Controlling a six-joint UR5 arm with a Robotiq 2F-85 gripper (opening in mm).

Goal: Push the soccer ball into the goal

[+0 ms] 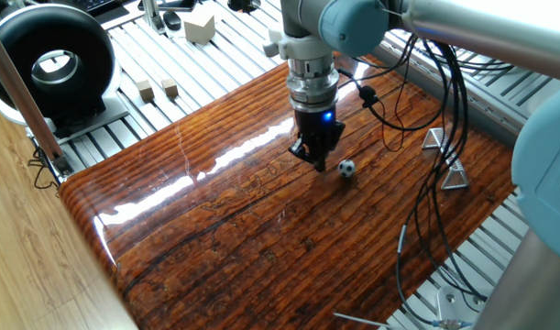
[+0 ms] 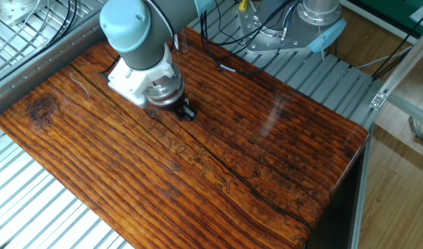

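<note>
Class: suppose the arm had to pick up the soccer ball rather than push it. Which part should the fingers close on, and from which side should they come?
Grip the soccer ball across its widest middle, coming straight down from above. It is round, so no side has an edge to catch, and it rests free on the wooden table, so a sideways approach would likely roll it away. The gripper sits just beside it and would need to lift first.

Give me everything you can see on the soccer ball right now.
The soccer ball is a tiny white sphere with black patches, resting on the glossy wooden tabletop. It sits just right of the gripper tip in the picture, very close; contact cannot be confirmed. The goal, a small silver frame, stands further right at the table edge. In the other fixed view the arm hides the ball.
</note>
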